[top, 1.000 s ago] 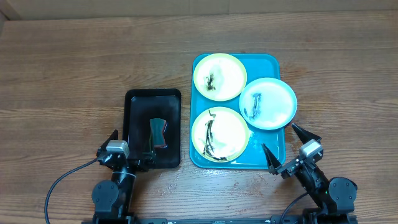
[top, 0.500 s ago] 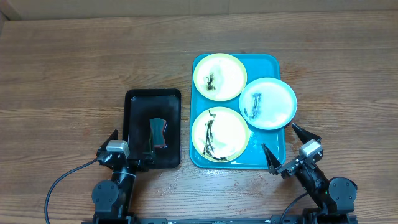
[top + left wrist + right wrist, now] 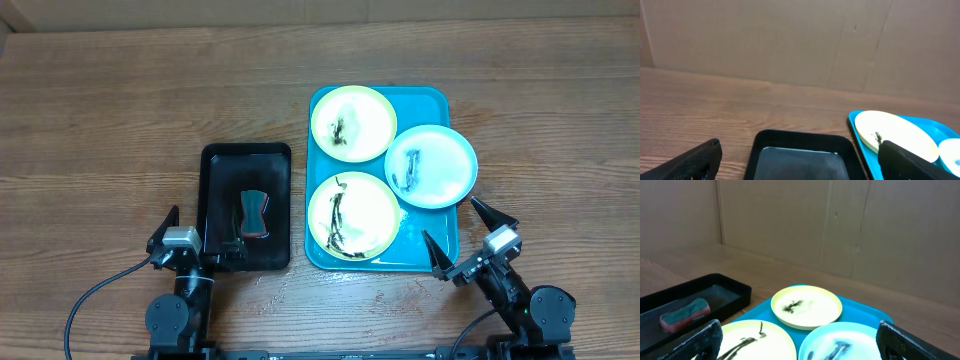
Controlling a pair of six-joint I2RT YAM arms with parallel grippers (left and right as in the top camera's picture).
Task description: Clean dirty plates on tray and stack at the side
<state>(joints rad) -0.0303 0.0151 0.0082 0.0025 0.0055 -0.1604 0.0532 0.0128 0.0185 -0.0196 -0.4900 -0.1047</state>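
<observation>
Plates (image 3: 352, 215), three, all smeared, on the turquoise tray (image 3: 436, 100), overhead. Left claw (image 3: 205, 232) gapes empty left of the tray, right claw (image 3: 450, 220) gapes empty at its near right corner. Left wrist: claw spread wide, tray ahead-right. Right wrist: claw spread wide, plates on the tray straight ahead.

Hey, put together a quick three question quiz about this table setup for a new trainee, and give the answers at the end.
1. True or false: all three plates on the blue tray carry dark smears.
2. How many of the plates are pale yellow? A) one B) two C) three
3. Fill in: the black tray holds a single ____.
Key: 1 true; 2 B; 3 sponge.
</observation>
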